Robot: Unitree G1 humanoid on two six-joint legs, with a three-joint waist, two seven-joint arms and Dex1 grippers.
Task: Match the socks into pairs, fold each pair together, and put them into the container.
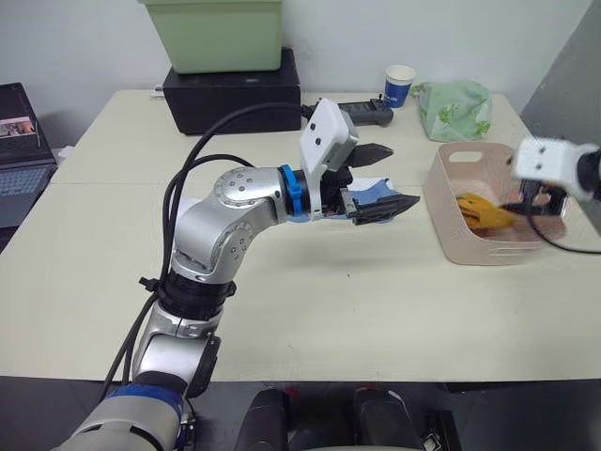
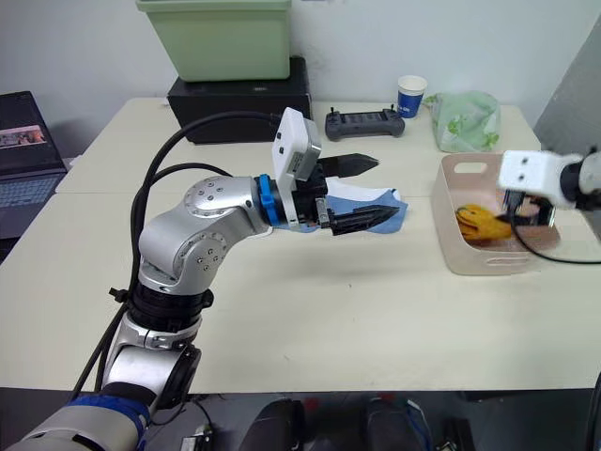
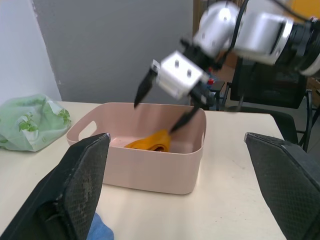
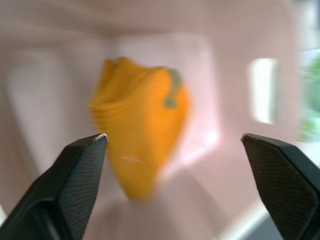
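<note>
My left gripper (image 1: pixel 399 176) hangs open above the middle of the table, over a light blue sock (image 2: pixel 402 210) that lies flat; a bit of white cloth (image 2: pixel 353 193) shows beside it. The pale pink container (image 1: pixel 479 249) stands at the right. A folded mustard-orange sock (image 1: pixel 484 212) with a green mark rests on its floor. My right gripper (image 1: pixel 538 201) is open just above that sock, inside the tub's rim, and is not touching it. In the right wrist view the orange sock (image 4: pixel 142 135) sits between and beyond the spread fingers.
A light green bin (image 1: pixel 216 33) sits on a black box (image 1: pixel 230 92) at the back. A paper cup (image 1: pixel 400 85), a black controller (image 2: pixel 364 122) and a green leaf-print plastic bag (image 1: pixel 455 108) lie at the back right. A laptop (image 1: pixel 14 150) is at the far left.
</note>
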